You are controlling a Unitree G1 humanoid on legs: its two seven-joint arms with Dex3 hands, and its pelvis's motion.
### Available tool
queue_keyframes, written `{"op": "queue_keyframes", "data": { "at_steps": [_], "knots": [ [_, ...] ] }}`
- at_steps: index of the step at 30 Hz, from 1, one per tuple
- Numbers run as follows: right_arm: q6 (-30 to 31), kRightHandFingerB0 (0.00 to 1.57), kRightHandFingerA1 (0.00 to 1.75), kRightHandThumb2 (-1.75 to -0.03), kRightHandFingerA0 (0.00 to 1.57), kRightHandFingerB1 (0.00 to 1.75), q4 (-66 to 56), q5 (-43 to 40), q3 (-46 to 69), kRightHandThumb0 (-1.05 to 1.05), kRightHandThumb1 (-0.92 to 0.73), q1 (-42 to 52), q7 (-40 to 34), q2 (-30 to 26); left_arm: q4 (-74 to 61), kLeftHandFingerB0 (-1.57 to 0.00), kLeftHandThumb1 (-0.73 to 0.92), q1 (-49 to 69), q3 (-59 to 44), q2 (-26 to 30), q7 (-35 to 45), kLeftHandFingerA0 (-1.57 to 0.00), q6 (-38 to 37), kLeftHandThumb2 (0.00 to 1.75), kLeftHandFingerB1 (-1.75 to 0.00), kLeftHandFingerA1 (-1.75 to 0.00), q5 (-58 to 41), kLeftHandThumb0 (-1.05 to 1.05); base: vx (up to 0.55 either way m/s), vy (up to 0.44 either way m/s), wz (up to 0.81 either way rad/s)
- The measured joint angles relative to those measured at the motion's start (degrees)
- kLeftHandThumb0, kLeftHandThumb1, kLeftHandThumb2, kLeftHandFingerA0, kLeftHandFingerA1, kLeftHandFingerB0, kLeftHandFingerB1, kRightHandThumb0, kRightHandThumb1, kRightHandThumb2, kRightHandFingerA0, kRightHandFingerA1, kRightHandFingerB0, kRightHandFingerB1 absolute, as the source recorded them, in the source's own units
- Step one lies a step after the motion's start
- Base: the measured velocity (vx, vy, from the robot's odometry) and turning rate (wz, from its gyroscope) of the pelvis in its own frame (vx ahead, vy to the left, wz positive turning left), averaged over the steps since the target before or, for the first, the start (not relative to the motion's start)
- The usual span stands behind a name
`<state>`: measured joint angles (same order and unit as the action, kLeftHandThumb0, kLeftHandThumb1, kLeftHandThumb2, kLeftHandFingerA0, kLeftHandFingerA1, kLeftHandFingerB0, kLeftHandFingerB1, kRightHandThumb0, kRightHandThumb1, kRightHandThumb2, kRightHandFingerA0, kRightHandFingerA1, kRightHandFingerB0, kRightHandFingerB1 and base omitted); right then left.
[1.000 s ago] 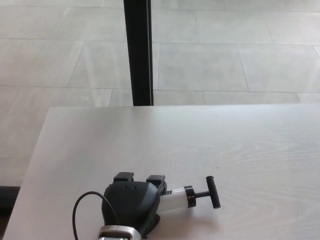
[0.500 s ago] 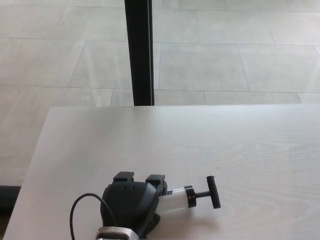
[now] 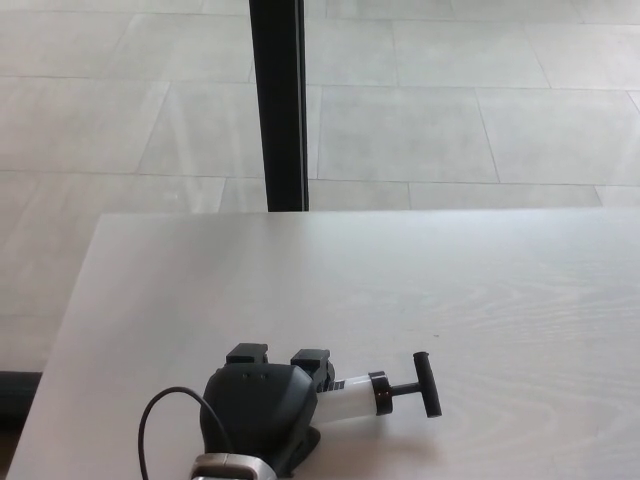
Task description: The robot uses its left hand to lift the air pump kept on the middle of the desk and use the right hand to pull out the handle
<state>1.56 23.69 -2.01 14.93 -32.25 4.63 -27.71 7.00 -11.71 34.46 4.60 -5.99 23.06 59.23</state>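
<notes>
Near the front edge of the surface (image 3: 400,270), just right of centre, lies the pump (image 3: 345,398) on its side: pale translucent barrel, black collar, short rod ending in a black T-handle (image 3: 426,383) that points right. Handle looks close in, barely drawn out from the collar.

Left hand (image 3: 258,412) sits over the barrel's left end, fingers curled over it from above; two fingertips (image 3: 247,354) show past the far side. Reads as closed around the pump, though the contact underneath is hidden. A black cable loops off the wrist at lower left. Pump appears to rest on the surface, not yet lifted; a shadow sits tight beneath it.

Right hand not in view.

Beyond the surface: pale tiled floor, and a dark post (image 3: 277,105) standing just behind the far edge.

Risks, judged from this:
- Grip covers only one end, so the free barrel and handle may sag or swing on the lift.
- Smooth round barrel could twist or slide in the fingers once the handle is pulled, since the pull runs along the barrel, straight out of the grasp.
- Pump lies close to the front edge; a slip could send it off.
</notes>
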Motion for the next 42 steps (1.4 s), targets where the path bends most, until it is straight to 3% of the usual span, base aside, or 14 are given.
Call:
{"op": "queue_keyframes", "data": {
  "at_steps": [18, 19, 20, 21, 25, 30, 32, 33, 35, 36, 37, 39, 41, 42],
  "knots": [
    [0.0, 0.52, 0.79, -0.62, 0.71, 0.43, -0.01, 0.0, 0.0, -0.32, -0.74, 0.0, 0.0, 0.0, 0.05, -0.69, 0.8, 0.01, -0.08, -0.06, -0.04, -0.74, -0.05, 0.76, -0.93, -1.52, 0.01, -0.24, 0.0, 0.0, 0.0],
    [0.0, 0.31, 0.68, -0.6, 0.64, 0.32, -0.01, 0.01, 0.0, -0.59, -0.66, 0.0, 0.0, 0.0, 0.12, -0.73, 0.6, 0.01, -0.15, 0.0, -0.19, -0.83, -0.17, 0.8, -1.45, -1.75, 0.0, -0.14, 0.0, 0.0, 0.0],
    [0.33, 0.25, 0.71, -0.89, 0.6, 0.46, -1.26, 0.04, -0.88, -0.66, -0.55, 0.44, 0.09, 0.43, 0.57, -0.74, 0.6, -0.95, -1.54, 0.51, -0.45, -0.83, -1.03, 0.77, -1.44, -1.75, -0.69, -0.13, 0.0, 0.0, 0.0],
    [0.49, 0.34, 0.68, -0.6, 0.63, 0.33, -2.54, 0.05, -1.8, -0.63, -0.66, 0.71, 0.27, 0.91, 0.91, -0.68, 0.51, -2.26, -2.89, 1.16, -0.49, -0.83, -1.69, 0.81, -1.51, -1.75, -1.33, -0.07, 0.0, 0.0, 0.0],
    [1.55, 0.35, 0.74, -0.6, 0.64, 0.34, -6.37, 0.1, -6.55, -0.63, -0.66, 2.66, 1.39, 4.18, 3.2, -0.63, 0.51, -10.24, -9.78, 4.24, -1.71, -0.8, -4.95, 0.84, -1.57, -1.75, -4.24, -0.09, 0.0, 0.0, 0.0],
    [2.57, 0.35, 0.76, -0.6, 0.63, 0.35, -8.65, 0.51, -11.12, -0.64, -0.66, 3.1, 2.41, 7.01, 5.58, -0.69, 0.58, -14.61, -14.73, 6.18, -3.36, -0.8, -8.96, 0.82, -1.48, -1.75, -7.61, -0.15, 0.0, 0.0, 0.01],
    [3.02, 0.26, 0.75, -0.92, 0.6, 0.48, -9.7, 0.72, -12.19, -0.69, -0.55, 3.54, 2.69, 7.53, 6.06, -0.7, 0.59, -14.71, -15.77, 6.57, -4.05, -0.81, -10.52, 0.8, -1.47, -1.75, -8.87, -0.13, 0.0, 0.0, 0.03],
    [3.13, 0.33, 0.73, -0.61, 0.61, 0.34, -10.01, 0.86, -12.51, -0.66, -0.68, 3.85, 2.78, 7.55, 6.29, -0.67, 0.55, -14.71, -16.04, 6.64, -4.16, -0.82, -11.07, 0.87, -1.54, -1.75, -9.29, -0.12, 0.0, 0.0, 0.0],
    [3.39, 0.33, 0.74, -0.61, 0.61, 0.35, -10.45, 1.26, -13.05, -0.65, -0.68, 4.76, 3.06, 7.54, 6.92, -0.66, 0.55, -14.69, -16.59, 6.76, -4.53, -0.82, -12.34, 0.9, -1.56, -1.75, -10.49, -0.13, 0.0, 0.0, 0.0],
    [3.47, 0.33, 0.77, -0.61, 0.6, 0.35, -10.62, 1.43, -13.13, -0.63, -0.69, 5.18, 3.14, 7.53, 6.98, -0.93, 0.48, -14.66, -16.77, 6.8, -4.7, -1.16, -12.84, 1.02, -1.18, -1.35, -10.89, -0.19, 0.0, 0.0, 0.0],
    [3.57, 0.34, 0.74, -0.61, 0.61, 0.35, -10.65, 1.54, -13.13, -0.62, -0.68, 5.53, 3.24, 7.53, 7.17, -0.72, 0.58, -14.66, -16.94, 6.85, -4.96, -0.84, -13.43, 0.88, -1.48, -1.75, -11.22, -0.14, 0.0, 0.0, 0.0],
    [3.77, 0.34, 0.74, -0.61, 0.61, 0.35, -10.69, 1.58, -12.98, -0.62, -0.68, 5.94, 3.4, 7.47, 7.61, -0.72, 0.58, -14.69, -17.0, 6.91, -5.35, -0.84, -14.2, 0.88, -1.48, -1.75, -11.5, -0.14, 0.0, 0.0, 0.0],
    [4.14, 0.34, 0.74, -0.61, 0.62, 0.35, -11.06, 1.6, -12.71, -0.62, -0.68, 6.99, 3.65, 7.4, 7.73, -0.77, 0.65, -14.67, -17.02, 6.96, -5.92, -0.86, -15.06, 0.78, -1.14, -1.7, -11.88, -0.16, 0.0, 0.0, 0.0],
    [4.35, 0.28, 0.75, -0.91, 0.6, 0.49, -11.15, 1.6, -12.61, -0.67, -0.56, 7.26, 3.77, 7.4, 7.78, -0.78, 0.65, -14.67, -17.02, 6.96, -6.02, -0.85, -15.27, 0.75, -1.14, -1.71, -12.03, -0.17, 0.0, 0.0, 0.0]
  ]
}}
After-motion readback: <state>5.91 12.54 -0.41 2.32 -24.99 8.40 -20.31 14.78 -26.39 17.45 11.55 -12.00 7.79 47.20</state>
